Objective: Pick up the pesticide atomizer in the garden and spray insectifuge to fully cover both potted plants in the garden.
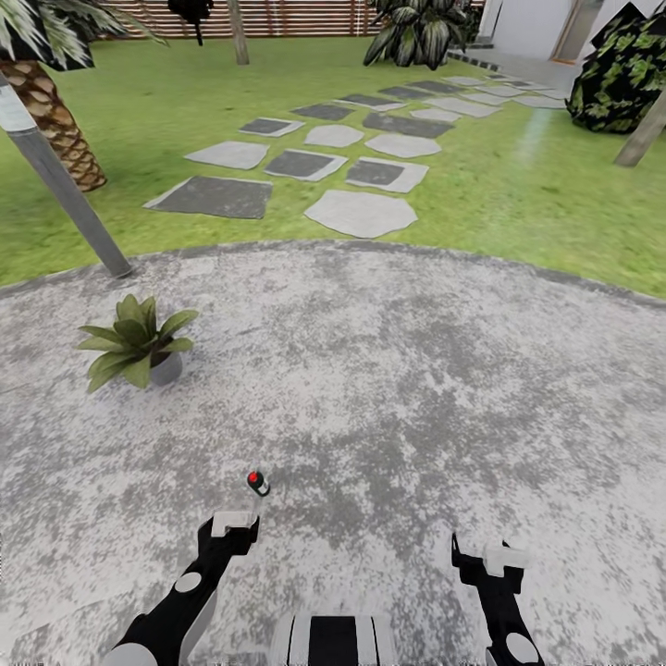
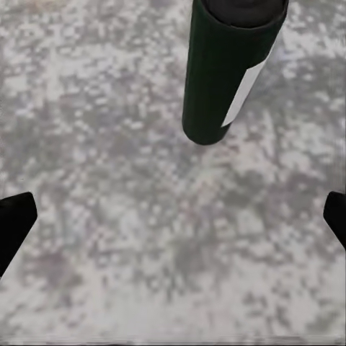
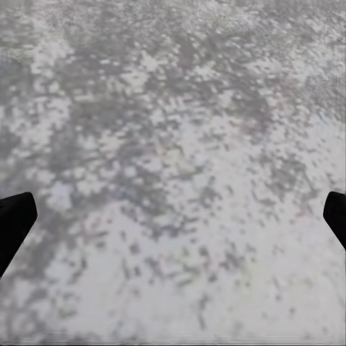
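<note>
The pesticide atomizer (image 1: 257,482) stands upright on the grey stone patio (image 1: 398,388), a small dark bottle with a red top. My left gripper (image 1: 233,529) hangs just short of it, open and empty. In the left wrist view the atomizer (image 2: 223,72) is a dark green cylinder with a white label, ahead of the left gripper (image 2: 173,223), whose black fingertips (image 2: 14,223) sit wide apart. One potted plant (image 1: 139,347) with green leaves in a grey pot sits to the left on the patio. My right gripper (image 1: 483,558) is open over bare stone (image 3: 173,144).
A slanted grey lamp pole (image 1: 65,190) and a scaly palm trunk (image 1: 51,120) rise at the left patio edge. Stepping stones (image 1: 361,213) cross the lawn (image 1: 518,194) beyond. A dark bush (image 1: 620,74) stands far right, a slatted fence (image 1: 296,17) at the back.
</note>
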Controlling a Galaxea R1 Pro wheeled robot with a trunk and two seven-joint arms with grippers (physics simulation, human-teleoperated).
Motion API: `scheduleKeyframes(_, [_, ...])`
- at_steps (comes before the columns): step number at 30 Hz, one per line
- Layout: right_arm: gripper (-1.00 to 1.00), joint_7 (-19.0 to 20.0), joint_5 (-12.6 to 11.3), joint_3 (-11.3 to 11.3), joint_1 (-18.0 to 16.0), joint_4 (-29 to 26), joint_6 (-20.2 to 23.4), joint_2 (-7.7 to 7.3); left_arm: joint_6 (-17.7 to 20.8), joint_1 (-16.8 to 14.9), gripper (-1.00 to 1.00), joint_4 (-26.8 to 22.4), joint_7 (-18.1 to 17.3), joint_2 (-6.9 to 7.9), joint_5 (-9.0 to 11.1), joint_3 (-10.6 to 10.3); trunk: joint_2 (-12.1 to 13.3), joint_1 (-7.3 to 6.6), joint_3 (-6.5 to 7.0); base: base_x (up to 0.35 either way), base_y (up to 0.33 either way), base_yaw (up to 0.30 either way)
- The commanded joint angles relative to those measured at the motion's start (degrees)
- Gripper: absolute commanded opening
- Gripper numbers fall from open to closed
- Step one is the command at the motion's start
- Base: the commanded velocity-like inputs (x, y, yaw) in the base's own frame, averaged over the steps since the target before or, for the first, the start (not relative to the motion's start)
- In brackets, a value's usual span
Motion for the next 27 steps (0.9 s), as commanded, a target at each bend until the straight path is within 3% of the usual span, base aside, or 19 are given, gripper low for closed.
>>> scheduleKeyframes(1, [1.00, -0.2, 0.1, 0.1, 0.0, 0.0, -0.1, -0.01, -0.6, 0.0, 1.00, 0.1, 0.1, 0.03, -0.1, -0.1, 0.0, 0.01, -0.35, 0.000, 0.000, 0.071])
scheduleKeyframes(7, [1.00, -0.2, 0.1, 0.1, 0.0, 0.0, -0.1, -0.01, -3.5, 0.1, 1.00, 0.3, 0.1, 0.07, -0.1, -0.1, -0.1, 0.09, -1.48, 0.000, 0.000, 0.068])
scheduleKeyframes(27, [1.00, -0.2, 0.1, 0.1, 0.0, 0.1, -0.1, -0.01, -4.1, 0.3, 1.00, 0.3, 0.1, -0.01, -0.2, -0.1, -0.1, 0.09, -1.59, 0.046, -0.025, 0.005])
